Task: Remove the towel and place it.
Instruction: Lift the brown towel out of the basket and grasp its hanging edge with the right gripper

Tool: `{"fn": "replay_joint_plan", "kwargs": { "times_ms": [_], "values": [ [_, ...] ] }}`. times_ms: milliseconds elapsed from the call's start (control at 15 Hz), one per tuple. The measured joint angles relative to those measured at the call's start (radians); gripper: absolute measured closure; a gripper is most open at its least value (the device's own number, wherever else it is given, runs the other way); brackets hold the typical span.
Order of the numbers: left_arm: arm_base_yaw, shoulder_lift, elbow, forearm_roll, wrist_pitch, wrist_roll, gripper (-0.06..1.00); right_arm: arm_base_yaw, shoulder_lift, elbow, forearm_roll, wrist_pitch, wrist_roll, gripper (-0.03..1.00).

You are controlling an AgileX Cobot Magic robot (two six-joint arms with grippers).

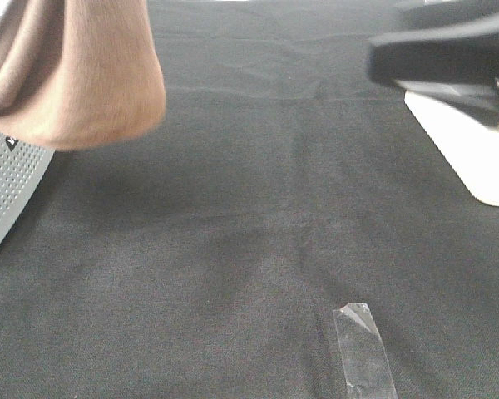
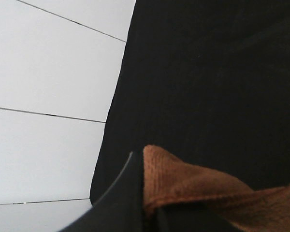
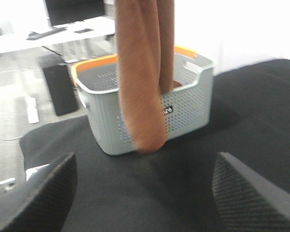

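The right gripper (image 3: 144, 193) has two broad black fingers (image 3: 36, 195) with finely ribbed faces; the left gripper (image 2: 144, 212) shows a smooth, curved black finger (image 2: 118, 198)

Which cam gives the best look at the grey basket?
Right wrist: the grey basket shows nearly whole, orange rim and perforated walls, partly covered by the hanging towel. Exterior high catches only a perforated corner of it at the left edge, under the towel. Left wrist doesn't show it.
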Motion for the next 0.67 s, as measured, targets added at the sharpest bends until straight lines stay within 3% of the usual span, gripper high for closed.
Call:
{"fn": "replay_joint_plan", "kwargs": {
  "times_ms": [267, 467, 667],
  "values": [
    [-0.026, 0.006, 0.000, -0.005, 0.000, -0.001, 0.94, 0.153, 0.319, -0.105, 0.135, -0.007, -0.181, 0.25],
    [-0.026, 0.006, 0.000, -0.009, 0.000, -0.001, 0.94, 0.289, 0.508, -0.235, 0.150, -0.047, -0.199, 0.20],
    [-0.026, 0.006, 0.000, -0.012, 0.000, -0.001, 0.94, 0.355, 0.577, -0.308, 0.136, -0.057, -0.196, 0.19]
  ]
}}
